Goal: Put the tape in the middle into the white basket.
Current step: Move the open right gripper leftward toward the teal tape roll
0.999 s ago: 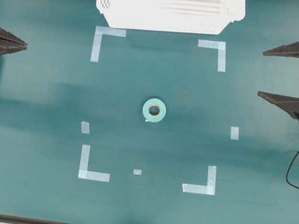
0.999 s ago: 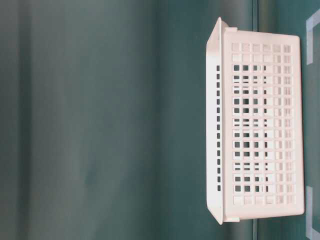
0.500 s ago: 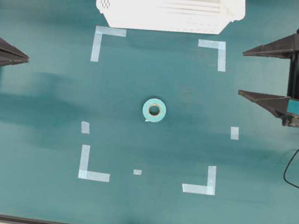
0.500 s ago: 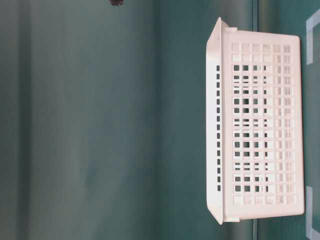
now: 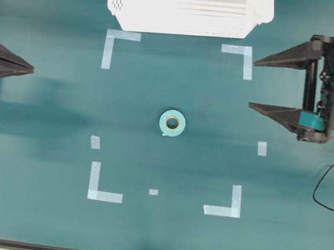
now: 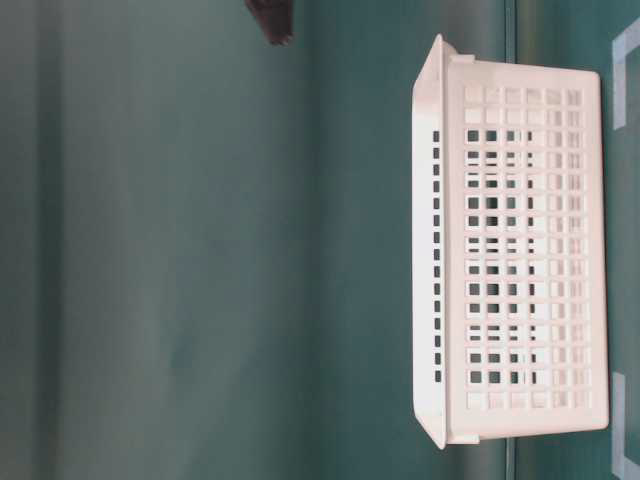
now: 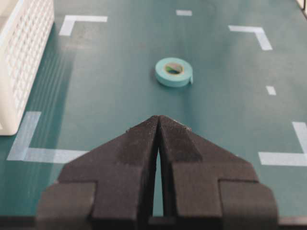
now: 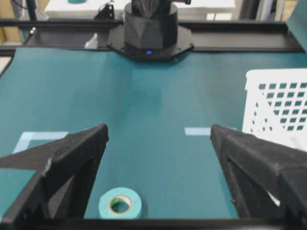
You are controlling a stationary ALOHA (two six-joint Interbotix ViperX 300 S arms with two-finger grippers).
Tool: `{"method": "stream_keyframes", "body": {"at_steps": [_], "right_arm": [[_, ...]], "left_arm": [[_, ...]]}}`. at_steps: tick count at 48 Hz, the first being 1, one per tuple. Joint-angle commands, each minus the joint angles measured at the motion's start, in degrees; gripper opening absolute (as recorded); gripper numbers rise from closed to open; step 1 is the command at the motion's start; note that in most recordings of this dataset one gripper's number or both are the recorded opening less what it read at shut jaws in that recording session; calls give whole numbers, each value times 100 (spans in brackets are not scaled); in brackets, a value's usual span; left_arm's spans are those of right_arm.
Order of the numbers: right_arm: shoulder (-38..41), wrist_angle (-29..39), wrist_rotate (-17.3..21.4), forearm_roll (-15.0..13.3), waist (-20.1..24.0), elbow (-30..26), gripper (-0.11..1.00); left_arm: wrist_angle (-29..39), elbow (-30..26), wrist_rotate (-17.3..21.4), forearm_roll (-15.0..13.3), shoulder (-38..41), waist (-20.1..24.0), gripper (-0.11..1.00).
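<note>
The light teal tape roll (image 5: 172,122) lies flat in the middle of the green table, inside the taped corner marks. It also shows in the left wrist view (image 7: 173,72) and the right wrist view (image 8: 120,203). The white basket (image 5: 189,7) stands at the far edge, seen side-on in the table-level view (image 6: 515,267). My right gripper (image 5: 252,84) is open and empty, well to the right of the tape, jaws pointing at it. My left gripper (image 5: 32,70) is shut and empty at the left edge.
Pale blue tape corner marks (image 5: 111,45) frame the middle of the table, with small strips (image 5: 262,148) between them. A black cable (image 5: 329,191) loops at the right edge. The left arm's base (image 8: 149,26) stands across the table in the right wrist view.
My right gripper has moved leftward, in from the right edge toward the tape, still open. My left gripper has crept slightly inward. The tape and basket have not moved.
</note>
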Motion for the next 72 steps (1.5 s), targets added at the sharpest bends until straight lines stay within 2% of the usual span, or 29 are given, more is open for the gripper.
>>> {"method": "stream_keyframes", "body": {"at_steps": [1,36,46,72], "right_arm": [[158,-132,26,0,26,-176,100],[1925,-167,62,-9,255,-940,100],[2241,-176,62,-9,308,-1072,100],[2927,-149,343,-9,334,-1371,100]], "left_arm": [[-26,-44,-9,9,44,-18,-11],[-62,255,9,9,-220,-9,-11],[-53,255,9,9,-246,-9,-11],[-53,264,18,9,-246,-9,-11]]}}
